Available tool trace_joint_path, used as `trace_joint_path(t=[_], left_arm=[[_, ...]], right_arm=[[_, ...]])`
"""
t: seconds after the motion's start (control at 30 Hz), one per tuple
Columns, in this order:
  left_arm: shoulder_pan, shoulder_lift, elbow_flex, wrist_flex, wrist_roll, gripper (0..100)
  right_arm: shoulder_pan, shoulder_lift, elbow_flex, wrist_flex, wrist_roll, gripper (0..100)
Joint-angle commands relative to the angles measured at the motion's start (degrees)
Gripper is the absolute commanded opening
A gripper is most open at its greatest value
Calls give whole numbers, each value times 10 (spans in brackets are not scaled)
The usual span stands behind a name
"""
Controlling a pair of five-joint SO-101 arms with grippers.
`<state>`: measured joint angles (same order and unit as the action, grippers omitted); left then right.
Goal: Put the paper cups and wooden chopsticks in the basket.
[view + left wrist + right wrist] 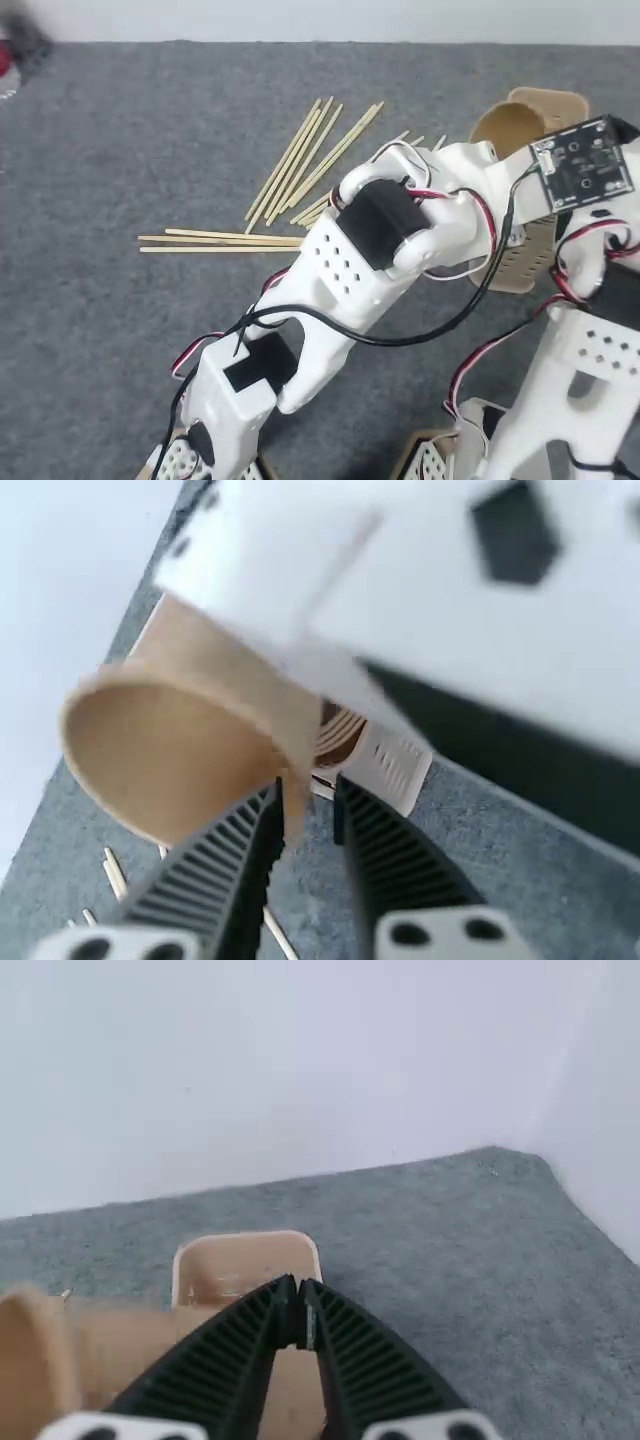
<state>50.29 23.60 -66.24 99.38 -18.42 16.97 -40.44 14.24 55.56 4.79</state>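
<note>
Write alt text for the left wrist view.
The left arm's jaws pinch the rim of a cup, its mouth facing the camera, above grey carpet. A basket sits behind it, partly hidden by a white arm; chopsticks lie nearby.

The surface (120, 150) is a grey, carpet-like mat that runs back to a pale wall (300, 18); a loose fan of wooden chopsticks (305, 160) lies on it near the middle, slanting toward the far side; three more chopsticks (220, 240) lie flat and close together just nearer, pointing across the mat; the tan slotted basket (527, 262) stands on it beside the fan, partly hidden.
</note>
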Motion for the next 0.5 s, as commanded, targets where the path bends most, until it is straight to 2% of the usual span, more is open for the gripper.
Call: trace_joint_path(t=[0.0,0.23,0.47], left_arm=[[-4,-18,-3,11,14,98],[-4,-18,-36,9,14,98],[-31,-18,-228,8,14,98]], right_arm=[[17,-18,6,17,10,9],[60,-22,53,-4,38,9],[109,-22,7,-37,34,9]])
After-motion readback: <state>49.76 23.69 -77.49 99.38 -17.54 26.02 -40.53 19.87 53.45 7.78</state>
